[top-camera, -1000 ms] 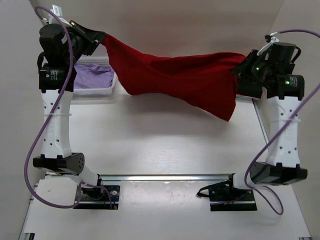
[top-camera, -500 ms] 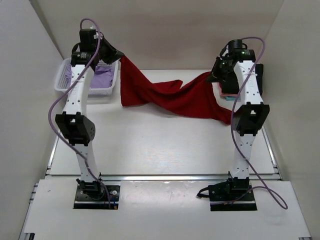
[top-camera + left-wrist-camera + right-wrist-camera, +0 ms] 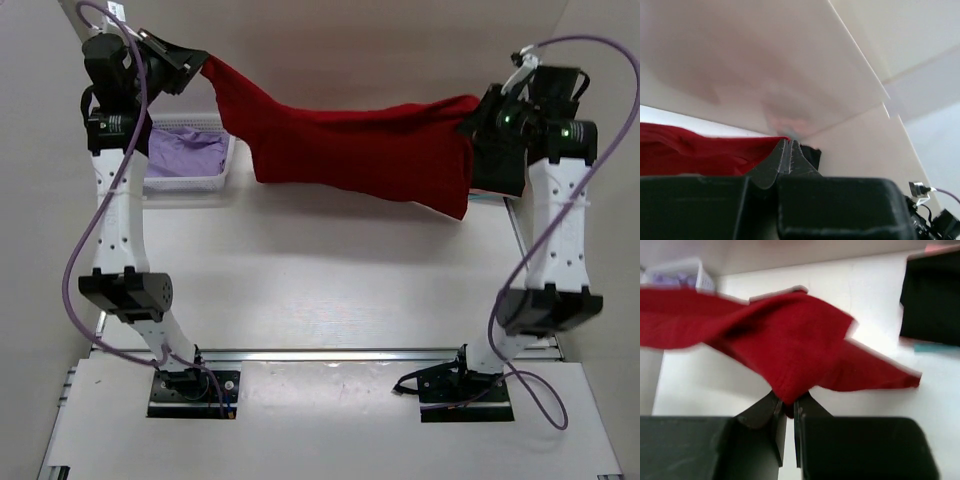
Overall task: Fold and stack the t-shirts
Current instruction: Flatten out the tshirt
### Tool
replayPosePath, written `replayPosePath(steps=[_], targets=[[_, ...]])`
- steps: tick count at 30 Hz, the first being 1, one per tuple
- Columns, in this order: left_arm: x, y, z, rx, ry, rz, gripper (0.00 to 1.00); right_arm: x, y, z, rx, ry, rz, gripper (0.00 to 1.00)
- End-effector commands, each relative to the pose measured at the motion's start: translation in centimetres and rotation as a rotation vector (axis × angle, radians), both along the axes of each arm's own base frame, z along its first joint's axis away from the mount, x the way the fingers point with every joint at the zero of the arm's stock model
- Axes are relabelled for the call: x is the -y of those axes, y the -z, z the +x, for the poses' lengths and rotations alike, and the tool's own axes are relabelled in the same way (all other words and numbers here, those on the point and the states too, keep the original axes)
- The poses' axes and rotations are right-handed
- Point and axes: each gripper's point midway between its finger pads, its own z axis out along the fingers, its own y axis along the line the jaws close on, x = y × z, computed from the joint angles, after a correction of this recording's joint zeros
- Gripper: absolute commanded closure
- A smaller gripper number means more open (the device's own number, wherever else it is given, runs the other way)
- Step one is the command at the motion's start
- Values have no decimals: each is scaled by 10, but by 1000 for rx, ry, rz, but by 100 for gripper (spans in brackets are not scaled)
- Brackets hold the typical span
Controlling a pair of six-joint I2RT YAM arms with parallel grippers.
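White table [image 3: 330, 280] with a lattice basket [image 3: 190, 184] at far left and, far right, a black t-shirt [image 3: 930, 300], apparently atop others.

Red t-shirt [image 3: 360, 155] stretched aloft, sagging

white links [image 3: 115, 225], black joints [image 3: 125, 295], purple cables [image 3: 75, 270]; black left hand [image 3: 789, 146] and right hand [image 3: 785, 409]; green wrist lights [image 3: 505, 117]

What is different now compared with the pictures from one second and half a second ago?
Half a second ago the deep red t-shirt sagged onto the table; now both arms have lifted it again, and it hangs stretched between the left gripper and the right gripper, as one second ago. Unchanged: both grippers shut on it, the lavender shirt in the basket.
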Motion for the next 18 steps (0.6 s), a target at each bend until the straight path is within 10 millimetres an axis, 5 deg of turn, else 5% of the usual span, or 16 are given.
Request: replayPosePath(steps=[1,4,9,14,16,18], targets=[[22,8,-27,-1,65,77,100,-1,69,-39,-182,-36,-112,100],[20,26,-34,-44,57,107,100,16,93,-76,-273,31,-154,100],[1,38,-36,-112,-9,160,100,17,80,-116,-210,17,-196,100],[0,59,-23,-180,-63,184,100,31,114,-87,-361,117,-407,100],[-8,54,-15,-164,-92,193,100,57,94,-76,-356,319,-578,100],[-8,51,-10,-159,-101,195,100,62,62,-63,-277,398,-594,100]])
